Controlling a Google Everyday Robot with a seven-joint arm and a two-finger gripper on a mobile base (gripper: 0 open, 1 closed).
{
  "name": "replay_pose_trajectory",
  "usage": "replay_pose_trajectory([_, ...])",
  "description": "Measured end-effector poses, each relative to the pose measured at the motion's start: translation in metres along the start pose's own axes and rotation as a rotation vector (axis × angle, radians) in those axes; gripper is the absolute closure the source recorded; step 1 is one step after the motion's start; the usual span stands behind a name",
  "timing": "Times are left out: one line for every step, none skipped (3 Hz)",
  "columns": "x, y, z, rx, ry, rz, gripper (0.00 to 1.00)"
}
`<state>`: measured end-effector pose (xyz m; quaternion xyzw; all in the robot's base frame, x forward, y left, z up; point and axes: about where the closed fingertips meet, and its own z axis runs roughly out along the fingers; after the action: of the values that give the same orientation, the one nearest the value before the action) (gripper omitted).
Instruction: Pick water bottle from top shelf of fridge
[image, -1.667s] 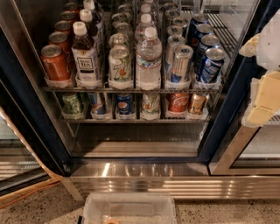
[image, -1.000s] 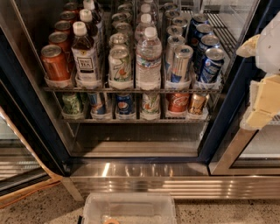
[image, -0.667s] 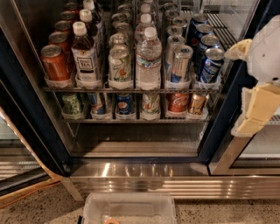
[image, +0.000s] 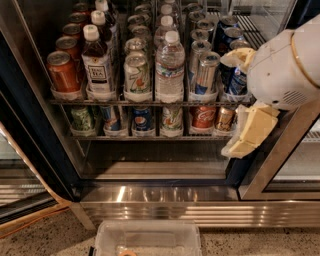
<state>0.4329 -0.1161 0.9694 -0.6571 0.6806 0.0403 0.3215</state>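
My hand (image: 243, 95) has swung in from the right of the fridge (image: 37, 145) and now hangs before the right end of the top shelf (image: 107, 102), its 2 fingers (image: 250, 132) spread wide, holding nothing. The water bottle (image: 170, 70) stands upright at the shelf's front edge, mid-row, between a green-and-white can (image: 137, 75) and a silver can (image: 205, 75); the reach has begun, but I judge a leftward shift is needed before any grasp.

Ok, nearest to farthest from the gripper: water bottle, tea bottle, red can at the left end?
The gripper is at the right, open.
1. Water bottle, middle of the top shelf.
2. Tea bottle, left of it.
3. Red can, far left.
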Motion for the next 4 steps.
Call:
replay_pose_trajectory([-0.012, -0.003, 0.007, 0.040, -0.095, 0.023, 0.00])
replay_pose_trajectory([-0.029, -0.008, 0.011, 0.071, -0.186, 0.032, 0.00])
replay_pose_trajectory([-0.047, -0.011, 0.010, 0.074, -0.241, 0.016, 0.00])
replay_pose_trajectory([-0.048, -0.011, 0.009, 0.074, -0.244, 0.015, 0.00])
